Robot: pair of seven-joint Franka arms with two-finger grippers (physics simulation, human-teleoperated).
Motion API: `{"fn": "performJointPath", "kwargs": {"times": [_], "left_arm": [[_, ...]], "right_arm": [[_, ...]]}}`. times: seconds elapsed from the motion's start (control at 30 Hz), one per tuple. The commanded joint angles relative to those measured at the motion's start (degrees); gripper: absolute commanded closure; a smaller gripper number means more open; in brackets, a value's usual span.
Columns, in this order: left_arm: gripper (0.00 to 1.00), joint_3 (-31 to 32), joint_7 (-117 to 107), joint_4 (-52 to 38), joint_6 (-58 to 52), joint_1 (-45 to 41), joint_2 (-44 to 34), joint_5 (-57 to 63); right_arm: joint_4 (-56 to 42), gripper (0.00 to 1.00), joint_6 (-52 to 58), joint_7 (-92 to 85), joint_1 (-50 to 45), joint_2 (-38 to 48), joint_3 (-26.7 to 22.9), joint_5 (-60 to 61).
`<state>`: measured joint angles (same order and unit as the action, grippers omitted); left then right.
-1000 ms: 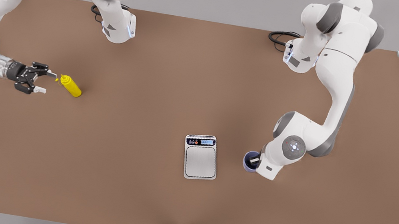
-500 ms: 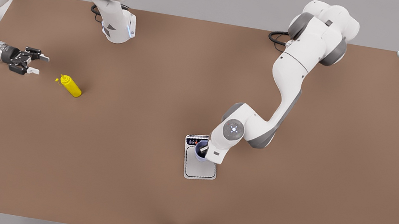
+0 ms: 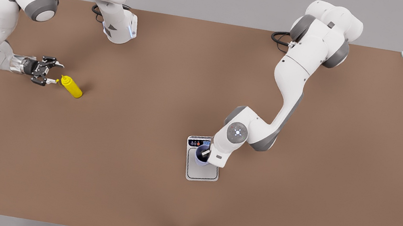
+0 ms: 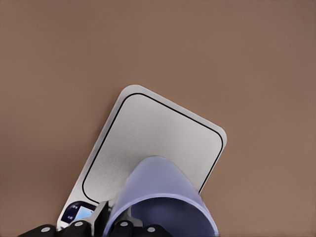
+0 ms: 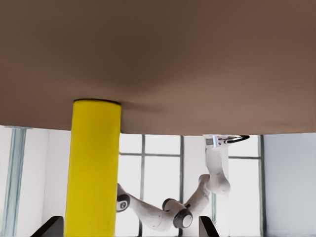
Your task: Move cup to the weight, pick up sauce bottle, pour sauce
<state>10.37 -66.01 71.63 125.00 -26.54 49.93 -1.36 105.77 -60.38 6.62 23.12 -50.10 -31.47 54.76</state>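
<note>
One cup [image 3: 201,154], weight [image 3: 201,170], sauce bottle [image 3: 71,87]; nozzle unclear.

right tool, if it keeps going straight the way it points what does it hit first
Most likely the sauce bottle. The right tool, open, points along the table at the upright bottle's side, which sits just ahead between its fingers. Nothing else lies on that line.

Left tool [image 3: 203,153] clamped, arm bent low, right tool [image 3: 53,72] spread, arm level
</note>
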Motion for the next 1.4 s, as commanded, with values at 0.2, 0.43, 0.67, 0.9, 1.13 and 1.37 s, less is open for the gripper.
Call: {"fn": "performJointPath", "kwargs": {"times": [0.2, 0.43, 0.67, 0.9, 1.13, 1.37], "left_arm": [[0.0, 0.0, -0.52, 0.09, -1.33, 0.44, -0.97, -0.57], [0.0, 0.09, -0.61, 0.09, -6.16, 0.35, -4.66, -2.51], [0.0, -21.69, 55.14, -4.48, -38.23, 7.12, -19.69, -1.01], [0.0, -19.78, 65.04, 8.96, -39.83, 12.57, -34.2, 2.77], [0.0, -19.6, 65.92, 8.88, -41.06, 12.57, -35.42, 2.59], [0.0, -19.6, 66.1, 8.88, -41.24, 12.48, -35.51, 2.68]], "right_arm": [[-2.14, 0.0, -2.63, -0.29, 0.43, 0.09, 2.29, -2.64], [-2.5, 0.0, -5.36, -0.02, 0.26, 0.09, 2.98, 0.88], [-1.61, 0.0, -5.8, 0.06, 0.43, 0.09, 6.42, 1.05], [-0.47, 0.0, -5.89, 0.06, 0.52, 0.27, 8.88, 1.85], [0.14, 0.0, -5.1, 0.06, 0.52, 0.88, 10.64, 1.23], [2.43, 0.33, -8.87, 0.06, -0.8, 4.22, 12.57, -1.49]]}}
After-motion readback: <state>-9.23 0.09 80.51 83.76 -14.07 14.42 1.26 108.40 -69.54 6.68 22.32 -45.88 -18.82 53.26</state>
